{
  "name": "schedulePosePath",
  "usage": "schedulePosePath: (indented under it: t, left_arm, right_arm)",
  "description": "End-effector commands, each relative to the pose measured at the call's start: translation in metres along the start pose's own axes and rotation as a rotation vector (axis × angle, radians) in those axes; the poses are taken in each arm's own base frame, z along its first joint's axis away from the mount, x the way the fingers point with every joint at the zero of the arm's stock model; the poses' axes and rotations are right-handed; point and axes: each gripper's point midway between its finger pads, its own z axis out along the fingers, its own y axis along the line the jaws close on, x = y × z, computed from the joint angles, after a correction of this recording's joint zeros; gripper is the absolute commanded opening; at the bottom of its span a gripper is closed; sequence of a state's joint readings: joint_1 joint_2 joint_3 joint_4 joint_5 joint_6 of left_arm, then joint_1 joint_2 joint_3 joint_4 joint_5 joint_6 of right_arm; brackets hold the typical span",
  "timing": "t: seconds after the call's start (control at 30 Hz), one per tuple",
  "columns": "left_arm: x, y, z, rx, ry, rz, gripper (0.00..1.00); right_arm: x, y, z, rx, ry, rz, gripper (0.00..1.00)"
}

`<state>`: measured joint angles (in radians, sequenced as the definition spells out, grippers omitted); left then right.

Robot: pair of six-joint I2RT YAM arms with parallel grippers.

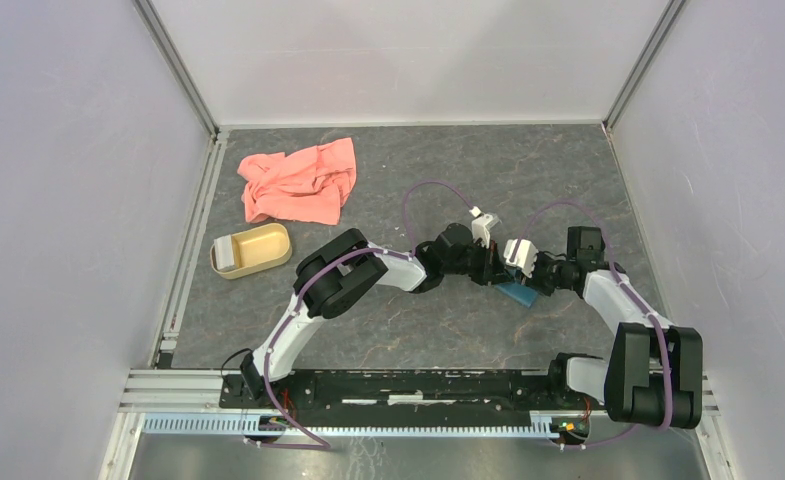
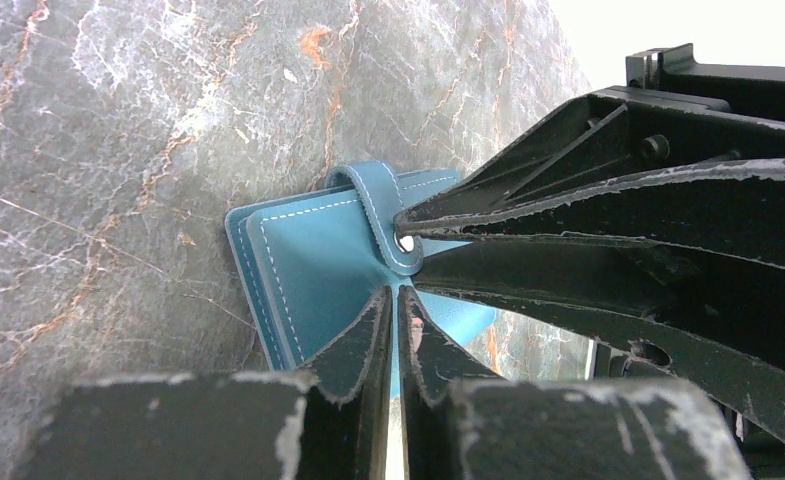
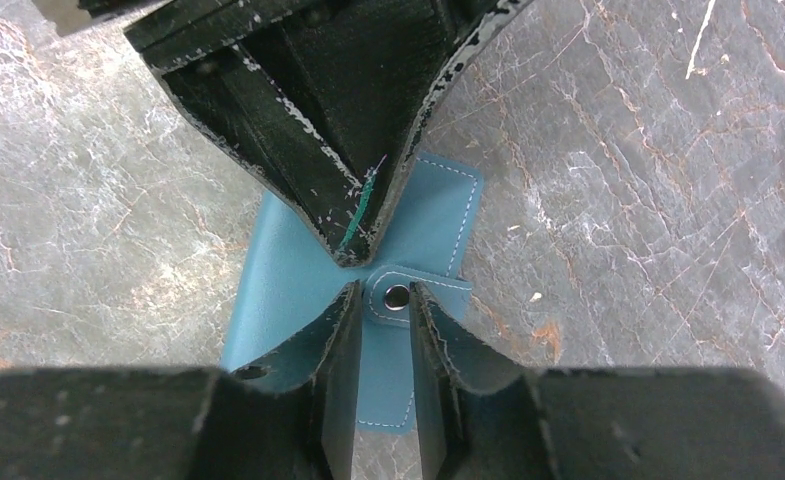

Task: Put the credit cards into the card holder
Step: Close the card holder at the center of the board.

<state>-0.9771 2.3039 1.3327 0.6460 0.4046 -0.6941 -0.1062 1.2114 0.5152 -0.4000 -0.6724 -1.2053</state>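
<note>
Left pincer [image 2: 396, 300] is pinched almost flat on a thin layer of the card holder [image 2: 308, 260], jaws all but touching, with a teal sliver caught between them. Right pincer [image 3: 384, 290] comes in from the opposite side, jaws partly apart and straddling the snap tab [image 2: 376, 195]. There's a gap beside the stud [image 2: 406, 243], so it isn't clamped on anything that I can see. Both arms meet over the holder. It lies on the counter [image 1: 468, 170], right of the middle and somewhat nearer the near edge than the far one.

Step in hand, my read: opening the holder, with one side pinned and the other arm going for the tab. No card is near it, so loading hasn't begun. The next move calls for the right jaws to close on the tab and peel it up and back while the left grip stops the body sliding. After that a card has to be fetched.

Holder looks small and flat, teal, leather-like, with pale stitching round the edge. A strap loops over one edge and ends in a metal stud. Its layers fan slightly at one corner.

Credit cards: can't pick any out. By the left edge, the tan dish [image 1: 278, 262] has something pale at one end, too small to tell. The pink cloth [image 1: 298, 182] is bunched toward the far left corner.
</note>
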Motion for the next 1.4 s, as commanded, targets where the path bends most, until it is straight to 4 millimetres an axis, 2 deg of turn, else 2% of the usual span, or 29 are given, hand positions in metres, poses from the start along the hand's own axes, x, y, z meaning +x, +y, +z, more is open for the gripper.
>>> schedulePosePath:
  t: [0.0, 0.3, 0.73, 0.97, 1.03, 1.37]
  left_arm:
    - [0.005, 0.006, 0.002, 0.005, 0.008, -0.025, 0.12]
    - [0.005, 0.006, 0.002, 0.009, 0.006, -0.027, 0.12]
    - [0.005, 0.006, 0.002, 0.013, 0.008, -0.031, 0.13]
    - [0.005, 0.005, 0.002, 0.016, 0.007, -0.031, 0.12]
    - [0.004, 0.006, 0.002, 0.015, 0.007, -0.033, 0.12]
    - [0.005, 0.01, 0.003, 0.004, 0.007, -0.041, 0.12]
  right_arm:
    - [-0.004, -0.01, -0.006, 0.042, 0.01, -0.003, 0.28]
    - [-0.019, -0.024, -0.018, 0.092, -0.008, 0.0, 0.22]
    - [-0.016, -0.034, -0.02, 0.122, 0.021, 0.044, 0.15]
    - [-0.018, -0.037, -0.021, 0.118, 0.023, 0.09, 0.03]
    - [-0.018, -0.036, -0.02, 0.105, 0.026, 0.11, 0.0]
    - [-0.015, -0.016, -0.014, 0.012, 0.025, 0.193, 0.0]
